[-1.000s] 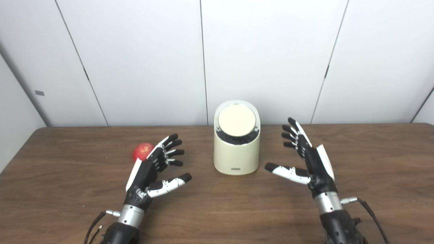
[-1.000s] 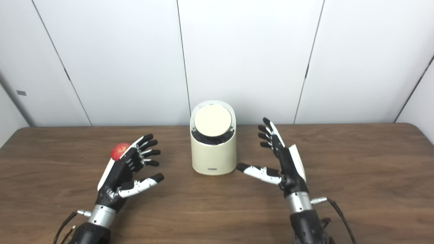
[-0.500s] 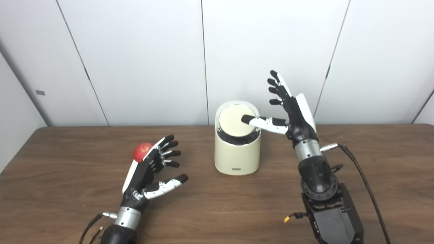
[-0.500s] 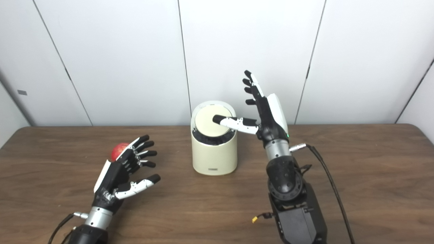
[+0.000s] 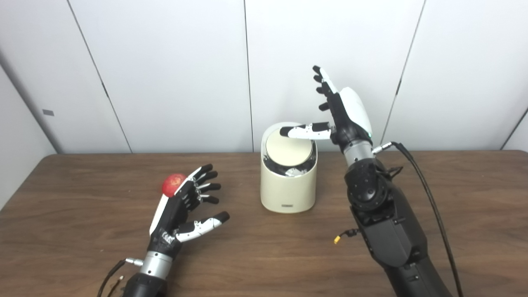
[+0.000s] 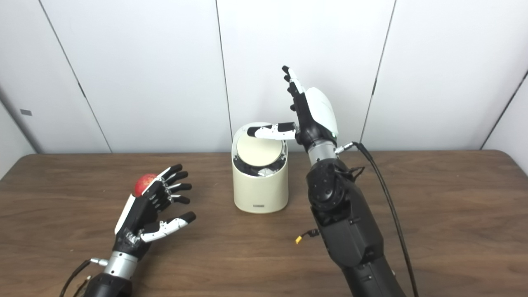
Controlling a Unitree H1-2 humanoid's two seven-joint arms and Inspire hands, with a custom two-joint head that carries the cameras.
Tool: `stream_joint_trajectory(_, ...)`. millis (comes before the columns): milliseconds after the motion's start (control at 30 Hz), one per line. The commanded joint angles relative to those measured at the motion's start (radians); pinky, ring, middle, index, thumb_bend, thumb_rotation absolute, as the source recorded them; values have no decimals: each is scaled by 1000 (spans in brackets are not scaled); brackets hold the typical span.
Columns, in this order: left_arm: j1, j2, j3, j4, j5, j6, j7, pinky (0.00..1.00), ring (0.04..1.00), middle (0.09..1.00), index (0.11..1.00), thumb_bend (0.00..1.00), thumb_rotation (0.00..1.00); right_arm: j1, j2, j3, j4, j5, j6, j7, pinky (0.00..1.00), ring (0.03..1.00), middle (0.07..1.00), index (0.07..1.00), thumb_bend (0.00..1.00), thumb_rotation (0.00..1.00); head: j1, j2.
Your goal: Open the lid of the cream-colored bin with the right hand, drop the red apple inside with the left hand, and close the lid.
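Note:
The cream-colored bin (image 5: 288, 185) stands at the back middle of the wooden table (image 5: 264, 247). Its round lid (image 5: 288, 149) is tipped, showing a dark gap at its front edge. My right hand (image 5: 338, 109) is raised behind and to the right of the bin, open, its thumb lying across the lid's far rim. The red apple (image 5: 172, 184) rests on the table to the left, partly hidden behind my left hand (image 5: 183, 206). That hand hovers just in front of the apple, open with fingers spread, holding nothing.
White wall panels (image 5: 165, 74) rise right behind the table's far edge. A black cable (image 5: 429, 198) trails from my right wrist down along the arm. Bare wood lies in front of the bin and off to the right.
My right arm rose from the table beside the bin and swung left, bringing its thumb over the lid and then to the far rim. The lid has not moved. The left hand barely moved.

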Motion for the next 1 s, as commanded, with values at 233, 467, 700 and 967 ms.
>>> stream_joint_trajectory(233, -24, 1, 1, -22, -3, -11, 6, 640, 768, 855, 905, 716, 113, -44, -23, 45, 0, -31, -30, -11, 794, 956, 984, 990, 955, 271, 5, 8)
stream_joint_trajectory(467, -22, 2, -1, -23, -14, -14, -4, 639, 760, 856, 905, 702, 88, -38, -33, 69, 8, -50, -41, -20, 817, 955, 981, 979, 965, 262, 4, 13)
stream_joint_trajectory(700, -22, -2, -1, -25, -15, -11, -2, 642, 762, 855, 905, 706, 104, -36, -61, 121, 24, -117, -51, -30, 771, 918, 972, 976, 989, 274, 6, 17)
stream_joint_trajectory(967, -20, -1, -4, -33, -19, -6, -6, 647, 772, 858, 910, 708, 120, -27, -73, 146, 27, -158, -42, -25, 747, 892, 961, 975, 991, 267, 8, 25)
